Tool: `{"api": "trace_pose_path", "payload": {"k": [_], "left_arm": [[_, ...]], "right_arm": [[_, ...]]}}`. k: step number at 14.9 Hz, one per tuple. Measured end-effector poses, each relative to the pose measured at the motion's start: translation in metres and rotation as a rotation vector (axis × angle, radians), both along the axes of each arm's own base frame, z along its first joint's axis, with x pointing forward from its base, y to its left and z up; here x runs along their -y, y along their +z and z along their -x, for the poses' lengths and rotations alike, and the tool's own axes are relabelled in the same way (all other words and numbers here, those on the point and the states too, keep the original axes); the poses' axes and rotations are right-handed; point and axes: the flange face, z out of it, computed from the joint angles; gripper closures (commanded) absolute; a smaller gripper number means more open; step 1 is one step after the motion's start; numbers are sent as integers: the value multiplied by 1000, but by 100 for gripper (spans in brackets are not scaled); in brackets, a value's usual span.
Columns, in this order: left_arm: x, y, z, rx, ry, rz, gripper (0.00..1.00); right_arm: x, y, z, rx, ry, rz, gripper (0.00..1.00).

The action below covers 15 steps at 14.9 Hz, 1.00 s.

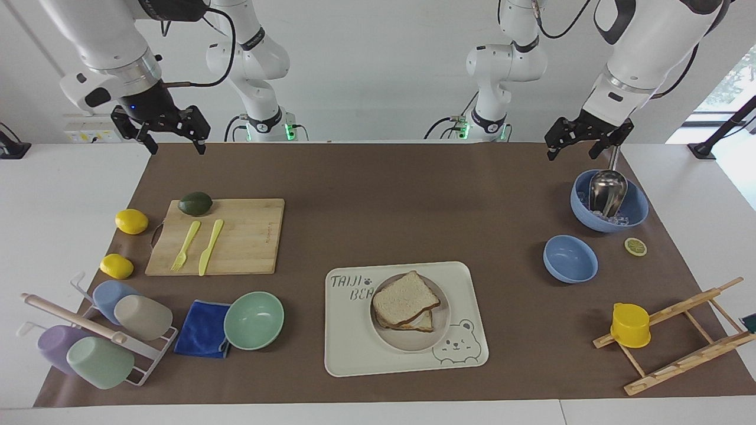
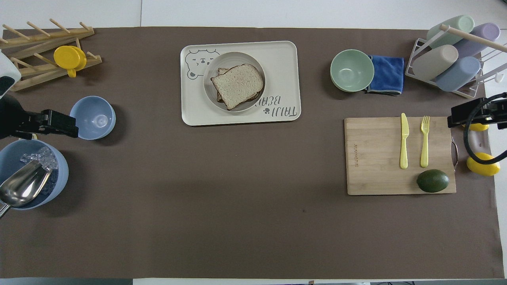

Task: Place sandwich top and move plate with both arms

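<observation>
Sandwich top (image 1: 406,299) is lying on the stack, on the plate (image 1: 438,335) within the tray (image 1: 354,348). Right gripper (image 1: 172,143) and left gripper (image 1: 572,151) are hanging spread, empty. Uneven lifting risks tilting the plate, sliding bread.

Both arms were built of glossy white, rounded segments joined by black collars. Black cables looped loosely along the upper links. Each base carried a small green light, with dark cords trailing from it. The right arm's wrist ended in a silver metal band, a white block with a dark oval patch, and a tiny blue light above the black right gripper (image 1: 171,140). The left gripper (image 1: 574,150) was likewise black and angular.
</observation>
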Motion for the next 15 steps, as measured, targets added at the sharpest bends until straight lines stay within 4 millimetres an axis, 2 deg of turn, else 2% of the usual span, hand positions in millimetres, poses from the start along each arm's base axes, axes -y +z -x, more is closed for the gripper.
{"api": "trace_pose_path", "payload": {"k": [4, 10, 15], "left_arm": [[0, 0, 0, 0, 0, 0, 0], [0, 0, 0, 0, 0, 0, 0], [0, 0, 0, 0, 0, 0, 0]], "right_arm": [[2, -1, 1, -12, -8, 3, 0], [25, -2, 3, -22, 32, 0, 0], [27, -2, 3, -22, 29, 0, 0]]}}
